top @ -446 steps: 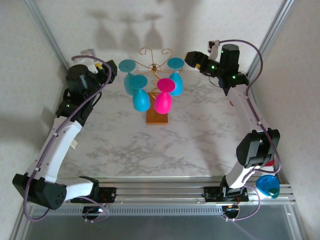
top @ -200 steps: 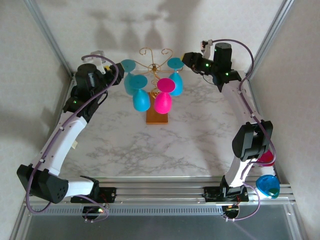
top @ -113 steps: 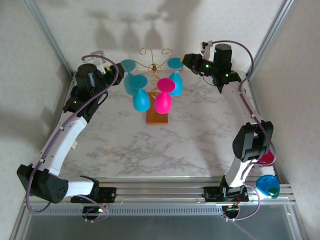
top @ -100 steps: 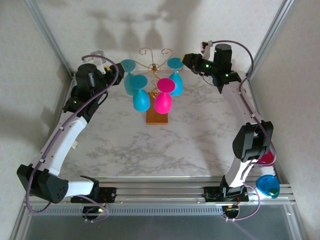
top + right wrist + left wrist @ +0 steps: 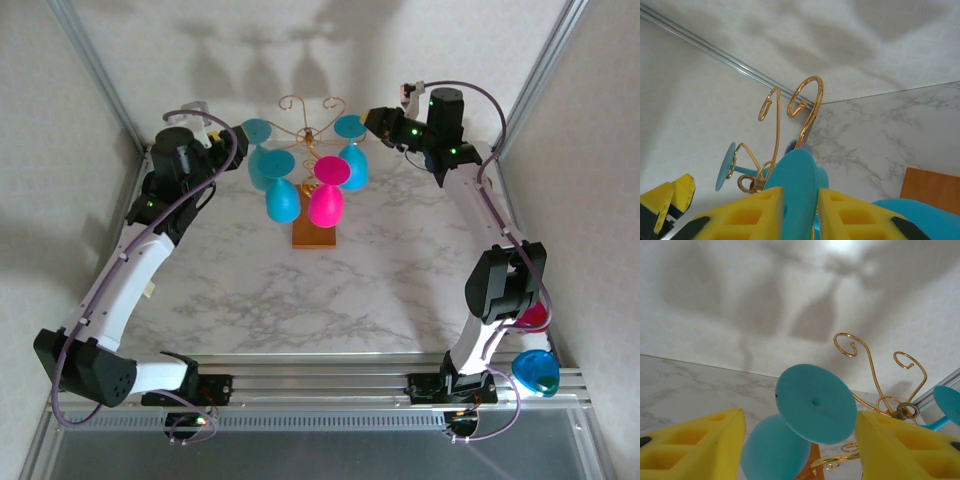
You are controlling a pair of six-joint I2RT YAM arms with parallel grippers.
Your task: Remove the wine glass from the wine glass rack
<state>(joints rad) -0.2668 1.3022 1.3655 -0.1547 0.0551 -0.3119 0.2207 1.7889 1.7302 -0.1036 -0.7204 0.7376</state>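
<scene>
The rack (image 5: 312,118) stands toward the back of the worktop (image 5: 300,290) on its wooden base (image 5: 315,237). Four glasses hang from it bowl-down: a left teal glass (image 5: 262,160), a front teal glass (image 5: 282,200), a pink glass (image 5: 326,203) and a right teal glass (image 5: 352,160).

My right claw (image 5: 373,119) is up at the rack's right side, level with the right teal glass's foot (image 5: 799,175). From the right wrist, that foot stands edge-on between my two yellow pads (image 5: 757,212), which sit close on either face with barely a gap. I cannot tell whether they press it yet. The foot sits by the gold scroll arm, and the glass is on the rack.

My left claw (image 5: 223,135) is at the rack's left side. From the left wrist its fingers (image 5: 695,440) are well apart, and the round foot of the left teal glass faces me between them, touching neither.

A spare teal glass (image 5: 535,370) and a spare pink glass (image 5: 535,318) lie at the near right corner, beside my right arm's base.
</scene>
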